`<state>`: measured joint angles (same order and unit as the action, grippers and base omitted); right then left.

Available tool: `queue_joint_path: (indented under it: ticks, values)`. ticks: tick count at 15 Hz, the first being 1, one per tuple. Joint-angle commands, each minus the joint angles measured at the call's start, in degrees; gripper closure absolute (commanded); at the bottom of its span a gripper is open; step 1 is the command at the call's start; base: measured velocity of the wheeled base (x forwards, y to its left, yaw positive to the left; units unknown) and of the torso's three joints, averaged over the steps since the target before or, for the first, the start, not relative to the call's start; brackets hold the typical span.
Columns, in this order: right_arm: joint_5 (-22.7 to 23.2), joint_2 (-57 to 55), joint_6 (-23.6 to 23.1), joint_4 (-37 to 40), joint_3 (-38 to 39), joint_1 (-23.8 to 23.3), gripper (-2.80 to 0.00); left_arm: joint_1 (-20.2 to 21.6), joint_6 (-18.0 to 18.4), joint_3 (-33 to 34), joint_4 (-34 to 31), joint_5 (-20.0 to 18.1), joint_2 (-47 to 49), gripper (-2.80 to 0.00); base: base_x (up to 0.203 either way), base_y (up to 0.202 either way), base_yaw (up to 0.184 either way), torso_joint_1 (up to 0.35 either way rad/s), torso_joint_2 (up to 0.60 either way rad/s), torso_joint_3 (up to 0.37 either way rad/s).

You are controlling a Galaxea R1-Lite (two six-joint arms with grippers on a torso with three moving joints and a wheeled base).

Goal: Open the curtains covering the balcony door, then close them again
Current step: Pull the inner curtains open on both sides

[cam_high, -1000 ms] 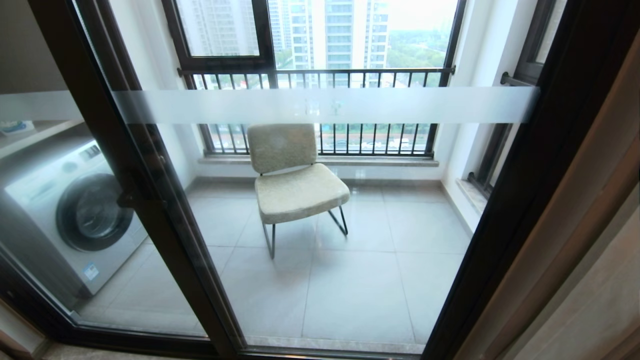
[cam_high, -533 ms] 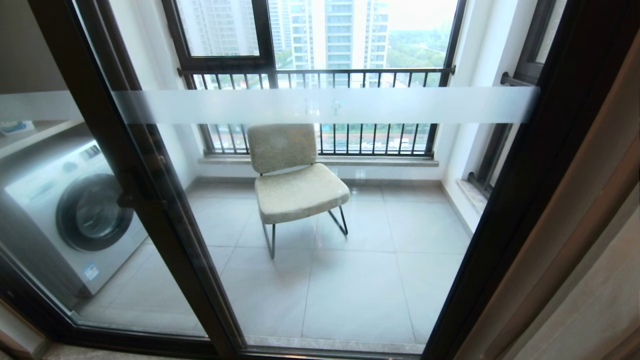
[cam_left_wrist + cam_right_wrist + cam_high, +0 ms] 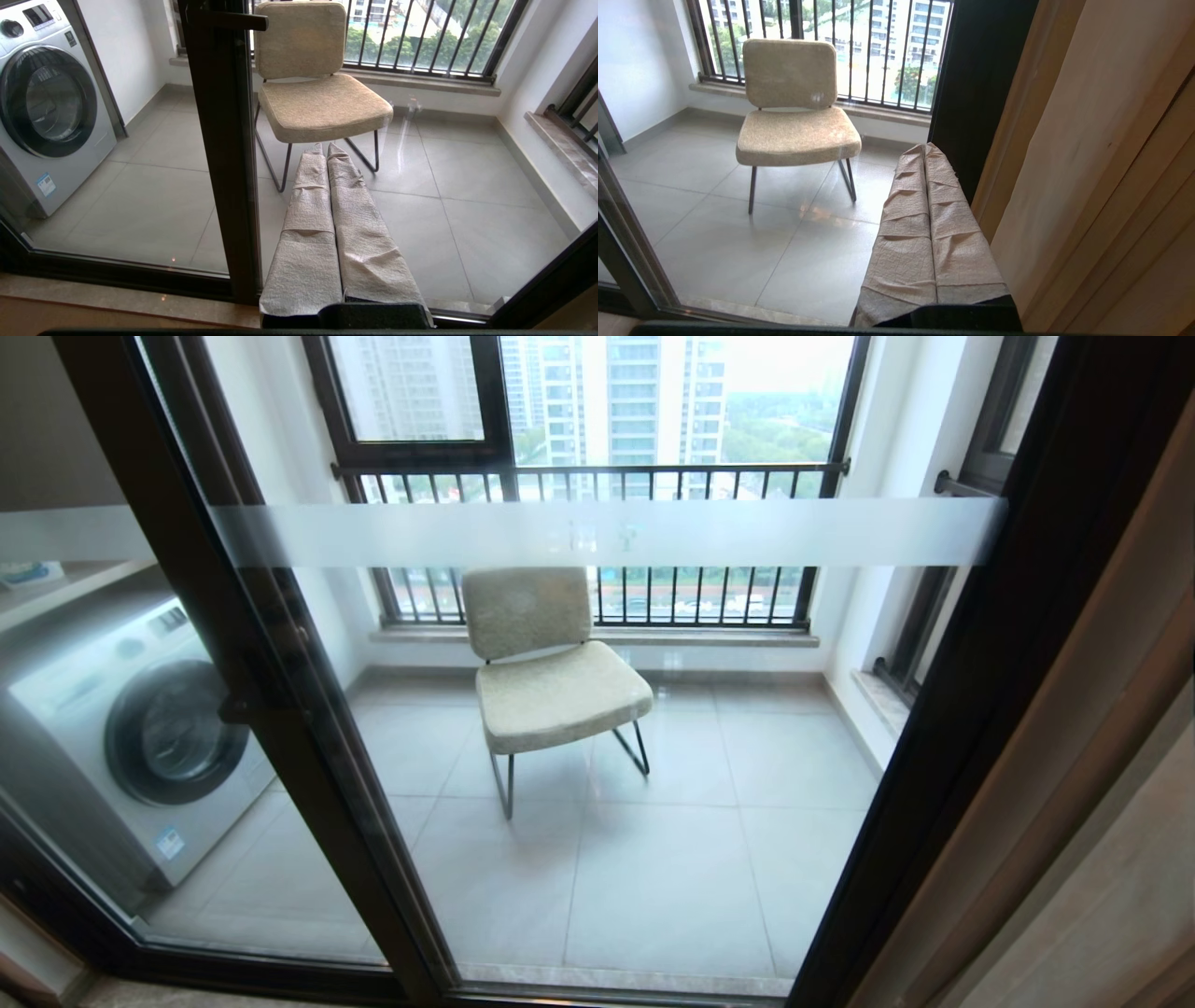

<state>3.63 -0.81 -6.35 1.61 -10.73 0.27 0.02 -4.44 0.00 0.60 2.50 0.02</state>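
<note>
The balcony door (image 3: 653,821) is a clear glass pane in a thick black frame (image 3: 280,709) with a frosted white band (image 3: 794,532) across it, and it stands uncovered. The cream-beige curtains (image 3: 1102,756) hang bunched in pleats at the far right. Neither gripper shows in the head view. My left gripper (image 3: 325,147) is shut and empty, its wrapped fingers (image 3: 308,219) pointing at the glass beside the middle frame post (image 3: 224,140). My right gripper (image 3: 924,147) is shut and empty, just left of the curtains (image 3: 1101,140), apart from them.
Behind the glass, a beige chair (image 3: 551,672) stands on the tiled balcony floor and a white washing machine (image 3: 140,728) sits at the left. A black-railed window (image 3: 597,476) is at the back. A dark handle (image 3: 247,705) sticks out from the middle frame.
</note>
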Motion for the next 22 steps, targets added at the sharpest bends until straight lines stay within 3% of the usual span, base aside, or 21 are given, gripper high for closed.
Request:
queue_joint_path:
  ticks: [1,4,8,11,13,16,18,19,20,22]
  values:
    - [-0.08,-4.64,-0.82,0.06,-6.30,0.07,0.00,0.05,-0.05,0.00,0.02,0.05,0.06,0.00,0.000,0.000,0.000,0.000,0.00,0.000]
    - [-1.41,-13.15,-1.57,-0.09,-14.70,0.09,0.00,-0.02,-0.05,0.00,0.02,0.05,-0.02,0.00,0.000,0.000,0.000,0.000,0.00,0.000]
    - [-16.27,-21.09,-1.75,0.30,-22.95,0.20,0.00,-0.01,-0.05,0.00,0.02,0.05,-0.01,0.00,0.000,0.000,0.000,0.000,0.00,0.000]
    - [-20.52,-25.27,-2.10,0.93,-26.56,-0.74,0.00,-0.02,-0.05,0.00,0.02,0.05,0.02,0.00,0.000,0.000,0.000,0.000,0.00,0.000]
    - [-21.00,-27.57,-2.74,1.37,-28.18,-4.96,0.00,0.06,-0.05,0.00,0.02,0.05,0.06,0.00,0.000,0.000,0.000,0.000,0.00,0.000]
    - [-20.02,-30.06,-2.86,1.94,-28.60,-16.48,0.00,-0.02,-0.05,0.00,0.02,0.05,-0.02,0.00,0.000,0.000,0.000,0.000,0.00,0.000]
    - [-14.74,-31.82,-2.81,1.60,-28.67,-24.79,0.00,0.05,-0.05,0.00,0.02,0.05,0.06,0.00,0.000,0.000,0.000,0.000,0.00,0.000]
    - [-9.95,-32.47,-2.92,1.28,-28.76,-27.16,-2.80,0.02,-0.05,0.00,0.02,0.05,0.00,0.00,0.000,0.000,0.000,0.000,0.00,0.000]
    - [-7.70,-32.69,-3.09,0.89,-28.74,-27.84,-2.80,-0.02,-0.05,0.00,0.02,0.05,0.06,0.00,0.000,0.000,0.000,0.000,0.00,0.000]
    - [-7.59,-32.90,-2.99,-0.91,-28.19,-27.84,-2.80,-0.02,-0.05,0.00,0.02,0.05,0.06,0.00,0.000,0.000,0.000,0.000,0.00,0.000]
